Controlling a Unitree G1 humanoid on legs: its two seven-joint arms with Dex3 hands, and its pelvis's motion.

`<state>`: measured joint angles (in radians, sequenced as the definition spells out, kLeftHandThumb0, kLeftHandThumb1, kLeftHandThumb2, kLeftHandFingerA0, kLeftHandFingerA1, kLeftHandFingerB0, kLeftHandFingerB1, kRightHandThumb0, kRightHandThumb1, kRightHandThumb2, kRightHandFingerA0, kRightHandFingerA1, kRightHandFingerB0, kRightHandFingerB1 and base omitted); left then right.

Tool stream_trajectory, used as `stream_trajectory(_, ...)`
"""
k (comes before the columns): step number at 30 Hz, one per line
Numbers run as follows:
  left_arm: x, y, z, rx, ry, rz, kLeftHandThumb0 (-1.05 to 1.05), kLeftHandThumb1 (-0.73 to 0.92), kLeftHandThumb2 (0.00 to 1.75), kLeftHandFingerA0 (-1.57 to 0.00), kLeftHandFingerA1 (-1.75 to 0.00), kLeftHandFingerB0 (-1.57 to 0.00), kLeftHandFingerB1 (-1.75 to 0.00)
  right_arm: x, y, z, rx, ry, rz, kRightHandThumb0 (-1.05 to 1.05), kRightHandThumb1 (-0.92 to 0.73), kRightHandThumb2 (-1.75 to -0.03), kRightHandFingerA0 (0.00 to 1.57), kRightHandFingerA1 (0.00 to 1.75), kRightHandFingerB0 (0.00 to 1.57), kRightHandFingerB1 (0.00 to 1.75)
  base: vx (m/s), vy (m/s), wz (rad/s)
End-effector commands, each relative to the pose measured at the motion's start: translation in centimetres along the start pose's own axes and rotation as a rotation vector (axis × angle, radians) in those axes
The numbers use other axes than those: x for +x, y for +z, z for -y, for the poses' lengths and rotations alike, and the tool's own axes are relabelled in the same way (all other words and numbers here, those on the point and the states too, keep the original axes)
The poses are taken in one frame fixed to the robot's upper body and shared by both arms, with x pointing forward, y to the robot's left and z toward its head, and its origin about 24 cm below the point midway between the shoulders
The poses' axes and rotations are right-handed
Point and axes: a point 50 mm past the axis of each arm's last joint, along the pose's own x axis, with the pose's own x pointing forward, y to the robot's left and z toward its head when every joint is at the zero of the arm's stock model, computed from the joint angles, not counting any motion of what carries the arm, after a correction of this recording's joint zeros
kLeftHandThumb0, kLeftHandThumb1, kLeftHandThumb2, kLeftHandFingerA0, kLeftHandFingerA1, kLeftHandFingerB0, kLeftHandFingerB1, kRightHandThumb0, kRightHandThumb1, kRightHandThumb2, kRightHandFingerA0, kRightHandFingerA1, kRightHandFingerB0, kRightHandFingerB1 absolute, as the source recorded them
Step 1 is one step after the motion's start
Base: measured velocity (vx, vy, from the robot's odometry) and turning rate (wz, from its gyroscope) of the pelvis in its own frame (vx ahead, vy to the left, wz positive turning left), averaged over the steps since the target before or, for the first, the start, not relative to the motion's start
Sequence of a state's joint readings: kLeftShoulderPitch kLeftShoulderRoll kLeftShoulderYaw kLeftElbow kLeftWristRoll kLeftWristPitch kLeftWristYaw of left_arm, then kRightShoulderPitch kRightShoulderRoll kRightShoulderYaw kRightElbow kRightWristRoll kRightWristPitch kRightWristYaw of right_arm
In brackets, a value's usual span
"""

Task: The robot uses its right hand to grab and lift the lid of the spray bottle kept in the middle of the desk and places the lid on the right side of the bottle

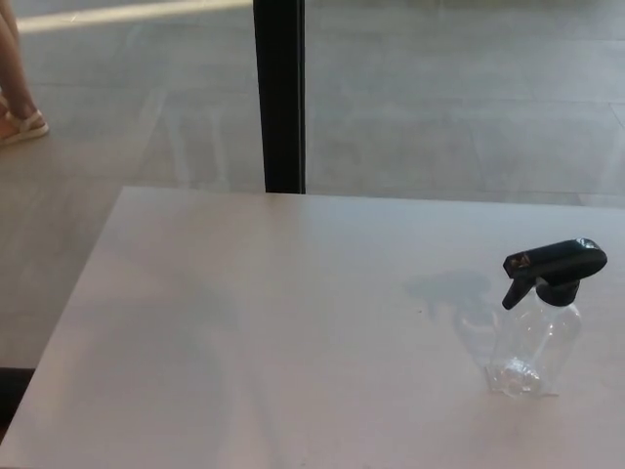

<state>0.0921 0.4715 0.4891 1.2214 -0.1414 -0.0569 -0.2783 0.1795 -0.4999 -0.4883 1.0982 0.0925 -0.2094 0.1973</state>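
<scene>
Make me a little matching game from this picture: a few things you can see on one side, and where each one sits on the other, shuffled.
Things:
1. spray bottle
2. black lid
3. black post
4. person's foot in a sandal

Places:
A. on the floor at the far left edge
B. standing upright on the right part of the table
C. rising from behind the table's far edge
D. on top of the clear bottle

Pairs: 1-B, 2-D, 3-C, 4-A

Neither robot hand shows in the picture.
</scene>
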Motion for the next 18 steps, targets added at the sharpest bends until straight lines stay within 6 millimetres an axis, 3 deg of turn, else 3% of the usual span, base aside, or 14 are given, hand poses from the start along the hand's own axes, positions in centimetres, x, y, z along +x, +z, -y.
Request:
stream_trajectory(1,-0.7,0.2,-1.7,-0.079,-0.036,0.056,-0.92,0.9,0.67,-0.54,-0.52,-0.37,-0.4,0.7,9.3,4.1,-0.178,-0.192,0.318,-0.74,-0.5,-0.96,0.09,0.54,0.0,0.27,0.0,0.0,0.0)
stream_trajectory(3,-0.8,0.1,-2.0,-0.074,-0.036,0.056,-0.92,0.9,0.67,-0.53,-0.51,-0.36,-0.4,0.8,10.5,4.3,-0.174,-0.198,0.34,-0.78,-0.53,-0.96,0.01,0.48,0.0,0.22,0.0,0.0,-0.05)
stream_trajectory(5,-0.7,0.2,-1.8,-0.077,-0.031,0.055,-0.91,0.89,0.67,-0.55,-0.51,-0.39,-0.4,0.3,14.4,5.5,-0.131,-0.215,0.455,-0.85,-0.55,-0.95,0.06,0.44,0.07,0.17,0.0,0.0,0.0)
stream_trajectory(7,-0.7,0.1,-1.7,-0.074,-0.024,0.051,-0.92,0.89,0.67,-0.56,-0.5,-0.39,-0.41,-0.7,18.2,6.5,-0.083,-0.216,0.578,-0.84,-0.55,-0.94,0.05,0.48,0.05,0.18,0.0,0.0,0.0)
stream_trajectory(8,-0.7,0.1,-1.7,-0.072,-0.029,0.055,-0.93,0.88,0.66,-0.56,-0.51,-0.4,-0.41,-1.5,20.6,6.9,-0.045,-0.213,0.649,-0.73,-0.52,-0.94,0.0,0.44,0.0,0.25,0.0,0.0,0.0)
stream_trajectory(11,-0.7,0.1,-1.9,-0.07,-0.024,0.051,-0.92,0.89,0.67,-0.56,-0.49,-0.38,-0.39,-3.8,26.0,7.2,-0.029,-0.216,0.803,-0.76,-0.54,-0.94,0.01,0.42,0.0,0.25,0.0,0.0,0.0)
stream_trajectory(12,-0.7,0.2,-1.9,-0.068,-0.023,0.054,-0.95,0.75,1.13,-0.5,-0.59,-0.34,-0.51,-5.1,28.3,6.9,-0.016,-0.176,0.922,-0.71,-0.52,-0.94,0.0,0.44,0.0,0.27,0.0,0.0,0.0)
stream_trajectory(13,-0.7,0.2,-1.9,-0.068,-0.021,0.055,-0.95,0.75,1.13,-0.5,-0.59,-0.34,-0.51,-5.7,29.2,6.6,-0.011,-0.157,0.97,-0.71,-0.52,-0.94,0.0,0.44,0.0,0.27,0.0,0.0,0.0)
stream_trajectory(14,-0.8,0.2,-2.0,-0.071,-0.022,0.054,-0.92,0.89,0.67,-0.55,-0.5,-0.38,-0.4,-7.2,31.1,6.0,0.0,-0.111,1.056,-0.74,-0.52,-0.88,0.06,0.52,0.04,0.32,0.0,0.0,0.0)
stream_trajectory(15,-0.8,0.2,-2.1,-0.073,-0.022,0.053,-0.92,0.89,0.67,-0.55,-0.5,-0.38,-0.4,-7.9,31.9,5.6,0.005,-0.089,1.093,-0.74,-0.52,-0.88,0.06,0.52,0.04,0.32,0.0,0.0,0.0)
stream_trajectory(16,-0.8,0.2,-2.2,-0.077,-0.022,0.053,-0.93,0.89,0.67,-0.55,-0.52,-0.37,-0.4,-8.3,32.3,5.3,-0.005,-0.077,1.117,-0.74,-0.68,-0.6,0.14,0.5,0.07,0.29,0.0,0.0,0.0)
stream_trajectory(18,-0.8,0.2,-2.2,-0.079,-0.024,0.058,-0.92,0.89,0.67,-0.55,-0.52,-0.37,-0.41,-10.9,34.9,4.1,-0.087,0.006,1.24,-0.77,-0.68,-0.62,0.17,0.5,0.06,0.28,0.0,0.0,0.0)
